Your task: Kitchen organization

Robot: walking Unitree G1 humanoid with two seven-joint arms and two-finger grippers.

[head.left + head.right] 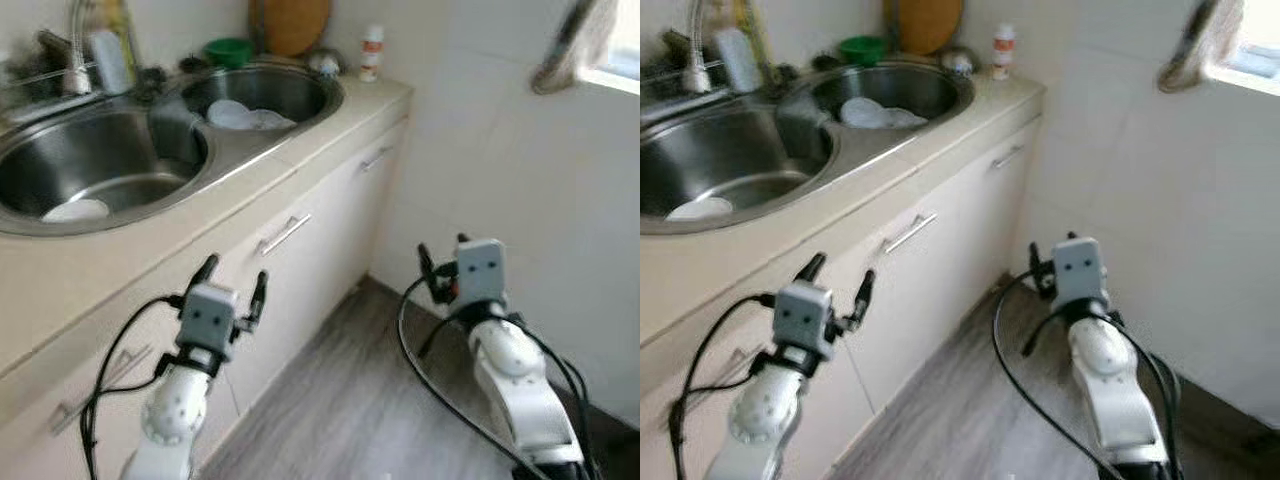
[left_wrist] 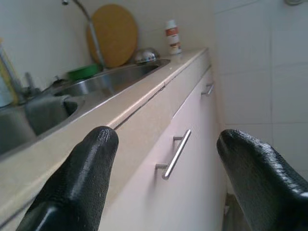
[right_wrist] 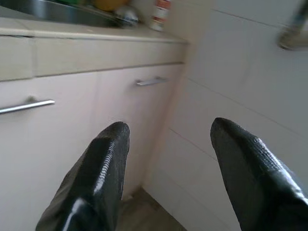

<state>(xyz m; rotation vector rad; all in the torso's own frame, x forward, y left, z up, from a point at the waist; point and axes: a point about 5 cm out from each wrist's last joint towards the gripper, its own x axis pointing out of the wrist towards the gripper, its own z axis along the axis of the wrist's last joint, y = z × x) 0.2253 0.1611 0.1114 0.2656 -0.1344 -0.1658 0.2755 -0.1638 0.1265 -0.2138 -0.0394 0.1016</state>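
Observation:
A beige counter [image 1: 330, 125] holds a steel double sink. The near basin [image 1: 95, 170] has a white dish [image 1: 75, 210] at its bottom. The far basin [image 1: 265, 95] holds pale bowls [image 1: 245, 115]. My left gripper [image 1: 233, 283] is open in front of the cabinet doors, below the counter edge, with nothing between its fingers [image 2: 82, 178]. My right gripper [image 1: 440, 268] is open and empty, low near the tiled wall, with its fingers [image 3: 101, 173] pointing toward the corner beside the cabinets.
A green bowl [image 1: 228, 50], a round wooden board [image 1: 290, 22] and a small white bottle [image 1: 371, 52] stand at the back of the counter. A tap [image 1: 75, 50] rises behind the sink. Cabinet doors carry bar handles [image 1: 285, 233]. Wooden floor [image 1: 350, 400] lies between cabinets and wall.

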